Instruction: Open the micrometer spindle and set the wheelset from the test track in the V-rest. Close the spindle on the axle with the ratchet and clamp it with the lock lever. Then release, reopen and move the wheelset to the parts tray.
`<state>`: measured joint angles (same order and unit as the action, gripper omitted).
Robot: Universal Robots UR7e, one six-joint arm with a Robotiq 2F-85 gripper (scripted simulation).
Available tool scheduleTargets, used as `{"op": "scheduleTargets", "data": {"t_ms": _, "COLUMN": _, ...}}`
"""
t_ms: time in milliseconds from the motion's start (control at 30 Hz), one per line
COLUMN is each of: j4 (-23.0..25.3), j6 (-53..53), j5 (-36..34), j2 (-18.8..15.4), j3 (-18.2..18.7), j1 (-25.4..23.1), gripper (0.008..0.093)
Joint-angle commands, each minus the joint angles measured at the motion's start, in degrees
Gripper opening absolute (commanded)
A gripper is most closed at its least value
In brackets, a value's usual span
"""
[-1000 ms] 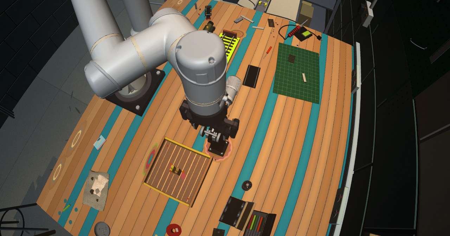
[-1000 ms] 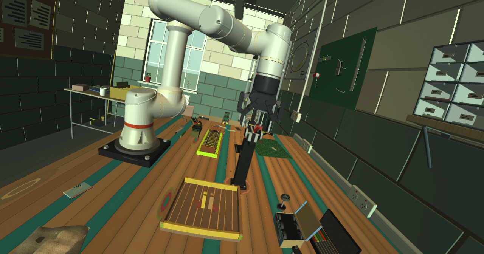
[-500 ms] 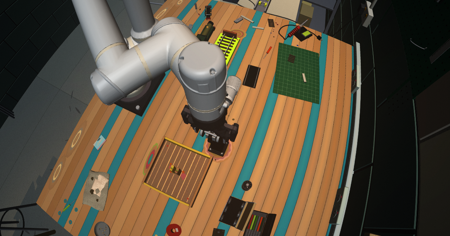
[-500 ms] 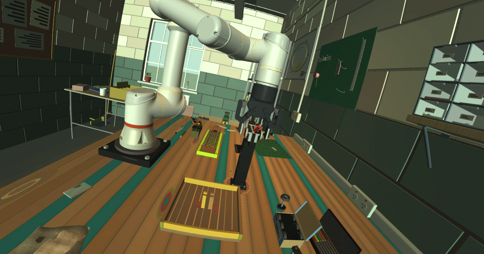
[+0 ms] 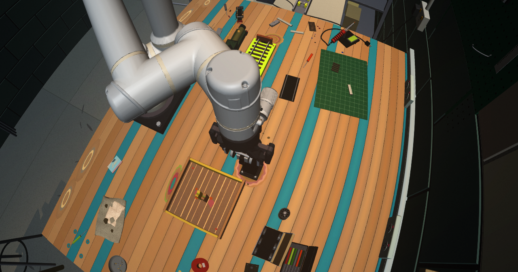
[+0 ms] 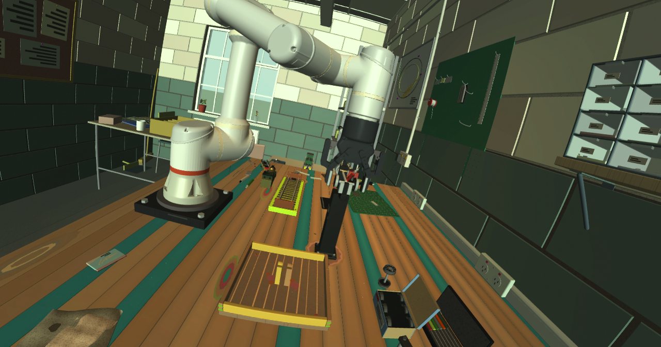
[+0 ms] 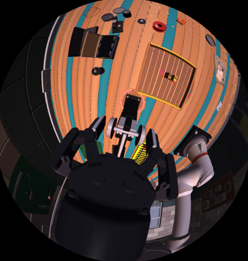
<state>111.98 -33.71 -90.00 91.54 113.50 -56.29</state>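
The micrometer stand is mostly hidden under my wrist in the side camera; only its black base on a pink ring shows. In the wrist camera the wheelset, two grey wheels on a thin axle, lies across the V-rest on top of the stand, and my open gripper straddles it with a finger outside each wheel, holding nothing. The knurled thimble sticks out behind my wrist. The parts tray, wooden with a yellow rim, sits just left of the stand. The test track lies on its yellow-green pad further back.
The tray's near corner almost touches the stand's base. A loose spare wheel lies in front of the stand, with open cases beyond it. A green cutting mat and a black block lie to the right.
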Motion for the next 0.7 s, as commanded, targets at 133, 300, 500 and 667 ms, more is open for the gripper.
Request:
{"op": "scheduleTargets", "data": {"t_ms": 133, "j4": 0.03, "j6": 0.00, "j5": 0.00, "j2": 0.02, "j3": -0.02, "j1": 0.00, "gripper": 0.0775}}
{"op": "scheduleTargets", "data": {"t_ms": 300, "j4": 0.03, "j6": 0.00, "j5": 0.00, "j2": 0.02, "j3": -0.02, "j1": 0.00, "gripper": 0.0675}}
{"op": "scheduleTargets", "data": {"t_ms": 500, "j4": 0.04, "j6": 0.00, "j5": 0.00, "j2": 0.01, "j3": -0.01, "j1": 0.00, "gripper": 0.0555}}
{"op": "scheduleTargets", "data": {"t_ms": 667, "j4": 0.05, "j6": 0.00, "j5": 0.01, "j2": 0.00, "j3": 0.00, "j1": 0.00, "gripper": 0.0455}}
